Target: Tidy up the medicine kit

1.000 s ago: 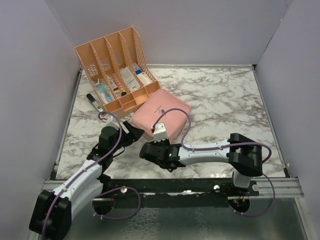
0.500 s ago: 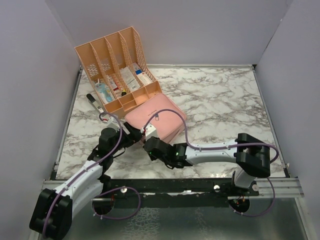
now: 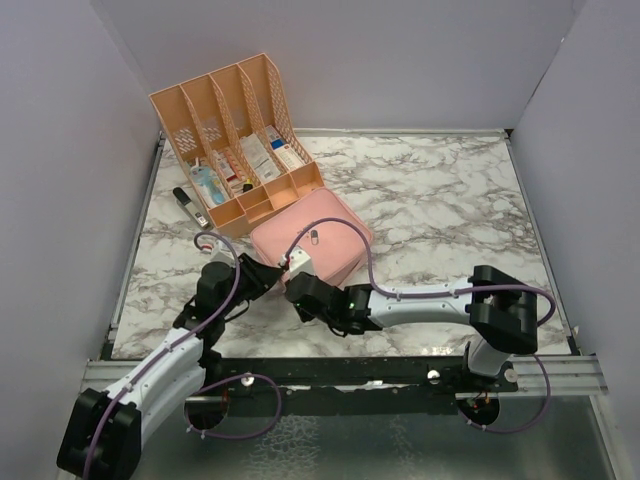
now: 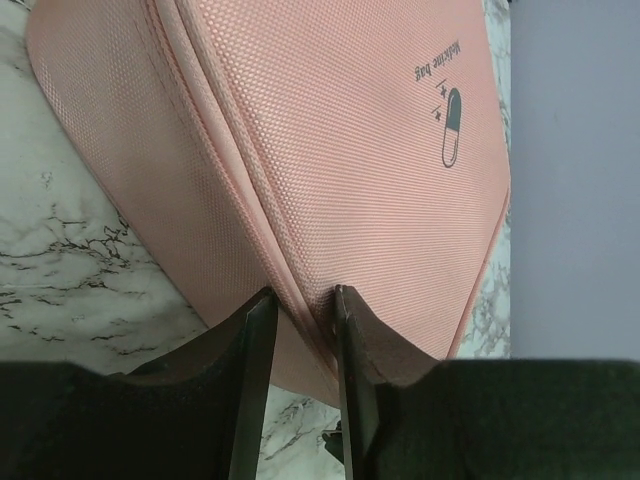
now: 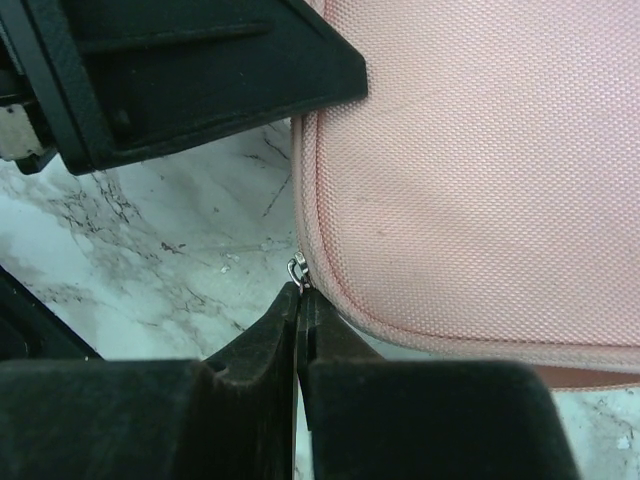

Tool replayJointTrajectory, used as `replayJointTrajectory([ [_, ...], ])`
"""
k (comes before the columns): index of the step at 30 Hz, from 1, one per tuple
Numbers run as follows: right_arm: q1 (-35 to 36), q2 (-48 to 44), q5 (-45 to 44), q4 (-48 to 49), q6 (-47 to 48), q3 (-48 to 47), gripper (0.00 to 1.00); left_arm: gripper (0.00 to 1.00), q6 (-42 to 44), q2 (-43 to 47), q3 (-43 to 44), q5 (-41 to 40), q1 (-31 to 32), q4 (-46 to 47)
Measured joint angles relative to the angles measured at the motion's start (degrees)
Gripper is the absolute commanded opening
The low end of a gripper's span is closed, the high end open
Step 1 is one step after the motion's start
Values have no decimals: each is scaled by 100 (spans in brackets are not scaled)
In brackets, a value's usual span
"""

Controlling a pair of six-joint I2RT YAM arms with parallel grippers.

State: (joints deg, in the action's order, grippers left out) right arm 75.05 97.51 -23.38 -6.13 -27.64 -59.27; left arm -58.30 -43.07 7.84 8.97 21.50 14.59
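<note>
One flat pink fabric zip case (image 3: 332,207) lies mid-table. One peach slotted plastic desk organizer (image 3: 262,88) stands far left with four tall slots; its small boxes are too crowded to count. One black oblong object (image 3: 187,205) lies left of it.

The flat pink rounded-square case (image 4: 330,130) is matt, coarse-woven cloth; its small zip pull (image 5: 297,268) shiny metal; the grey-veined white tabletop (image 3: 440,200) smooth, marble-patterned.

End effector (image 4: 303,300) around medicine kit (image 4: 330,130) seam
</note>
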Motion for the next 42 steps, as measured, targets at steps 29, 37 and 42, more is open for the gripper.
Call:
replayJointTrajectory([
  [29,-50,-271,-726,-1980,-1274,-317,1,0,24,-197,398,-129,87,-529],
  [37,-461,-570,-844,-2085,-1158,-17,1,0,146,-210,481,-138,92,-649],
  [42,-870,-728,-844,-2017,-946,186,1,0,240,-243,514,-136,92,-662],
])
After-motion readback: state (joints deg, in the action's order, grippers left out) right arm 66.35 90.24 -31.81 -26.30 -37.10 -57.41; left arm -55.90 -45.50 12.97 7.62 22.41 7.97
